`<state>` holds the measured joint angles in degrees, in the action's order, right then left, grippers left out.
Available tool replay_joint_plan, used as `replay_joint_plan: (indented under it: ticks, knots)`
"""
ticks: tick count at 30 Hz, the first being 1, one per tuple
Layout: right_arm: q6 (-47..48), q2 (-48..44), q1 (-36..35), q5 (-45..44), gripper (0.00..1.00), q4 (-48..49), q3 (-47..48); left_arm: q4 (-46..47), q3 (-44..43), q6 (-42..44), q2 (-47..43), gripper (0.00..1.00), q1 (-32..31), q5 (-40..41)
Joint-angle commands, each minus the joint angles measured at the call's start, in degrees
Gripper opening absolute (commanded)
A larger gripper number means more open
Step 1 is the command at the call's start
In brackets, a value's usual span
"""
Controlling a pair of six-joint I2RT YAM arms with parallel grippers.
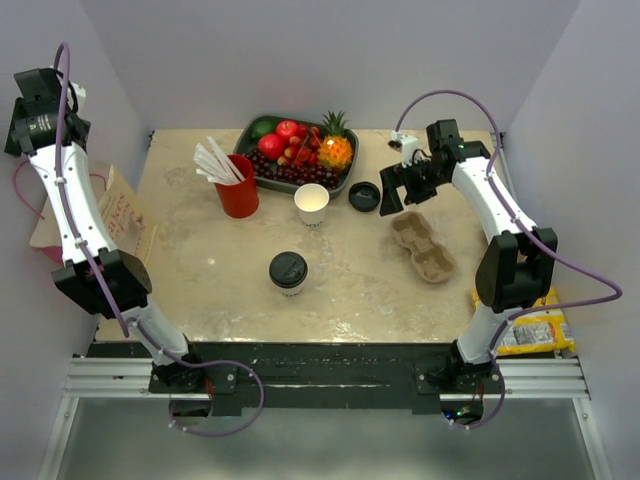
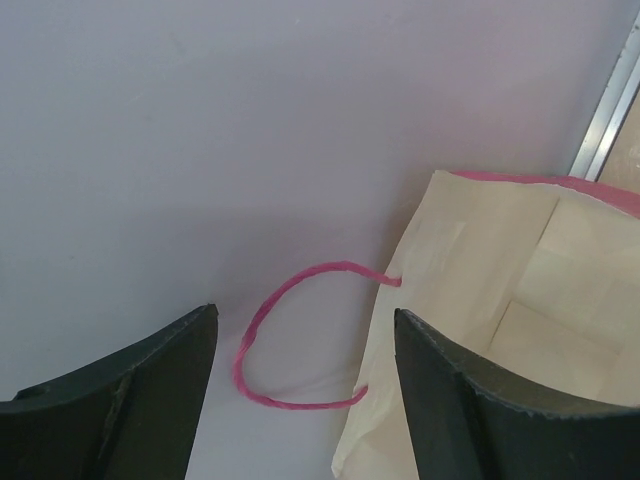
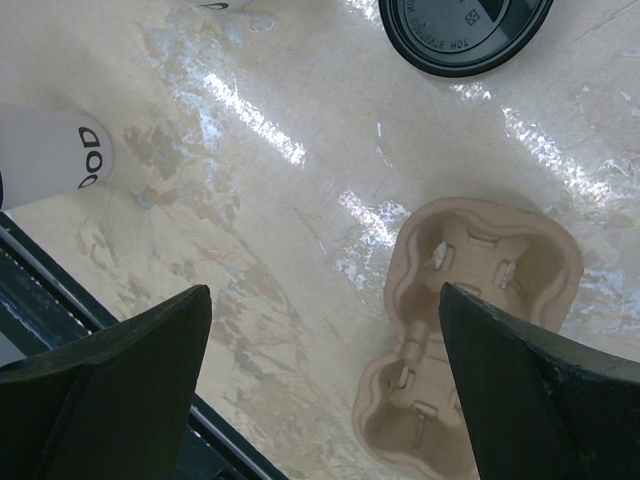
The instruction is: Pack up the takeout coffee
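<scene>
The takeout coffee, a white paper cup with a black lid, stands upright at the middle front of the table. Its white side shows at the left edge of the right wrist view. My right gripper is open and empty above the table between a loose black lid and a cardboard cup carrier; in its own view the jaws stand wide apart. My left gripper is raised at the far left, off the table. In its own view it is open and empty above a paper bag.
The lidless white cup, the red cup with straws and a fruit tray stand at the back. The bag with pink handles sits off the table's left edge. A yellow packet lies front right.
</scene>
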<state>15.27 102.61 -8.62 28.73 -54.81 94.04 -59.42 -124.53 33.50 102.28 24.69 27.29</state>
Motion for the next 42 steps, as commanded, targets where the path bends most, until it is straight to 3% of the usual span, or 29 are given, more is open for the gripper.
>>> replay_joint_plan:
  ticks: [1, 8, 14, 15, 18, 20, 21, 22, 31, 37, 42]
  knots:
    - [-0.94, -1.62, -0.34, 1.68, 0.99, 1.37, -0.61, -1.4, -3.62, -0.19, 0.46, 0.74, 0.27, 5.58]
    - [-1.2, -1.18, -0.43, 1.77, 0.99, 1.72, -1.14, -5.35, -4.92, -1.06, 2.3, 0.65, 0.27, 7.79]
    - [-1.21, -0.3, -0.69, 1.94, 0.99, 1.72, -0.61, -9.84, -2.75, -3.7, 1.17, 0.48, 0.27, 5.23]
    - [-1.29, -0.22, -0.87, 2.03, 0.99, 1.63, -0.44, -10.01, -2.39, -3.87, 0.91, 0.41, 0.27, 5.23]
    - [-1.47, 0.22, -1.13, 1.94, 0.99, 1.81, -0.17, -9.93, -2.38, -3.79, 0.29, 0.35, 0.19, 4.62]
    - [-1.47, 0.4, -1.31, 2.03, 0.99, 1.81, -0.26, -10.19, -3.08, -3.79, 0.11, 0.27, -0.16, 3.92]
    - [-1.47, 0.57, -1.48, 1.94, 0.99, 1.72, -0.17, -10.1, -3.26, -3.7, -0.06, 0.05, -0.43, 3.65]
    - [-1.56, 0.66, -1.66, 1.86, 0.99, 1.72, -0.09, -9.76, -3.7, -3.79, -0.15, 0.0, -0.86, 3.39]
    - [2.56, 0.93, -2.8, 2.91, 0.99, -0.65, 2.64, -6.15, -3.35, -4.4, -4.28, 0.0, -9.83, -4.34]
    - [18.72, -4.42, -4.73, 9.67, 0.99, -2.24, -1.65, -6.5, -6.78, -5.72, -4.28, 0.0, -12.56, -8.74]
    - [32.27, -9.18, -15.88, 5.73, 0.99, 1.44, -14.22, -5.54, -5.46, -5.81, -5.51, 0.0, -12.56, -9.62]
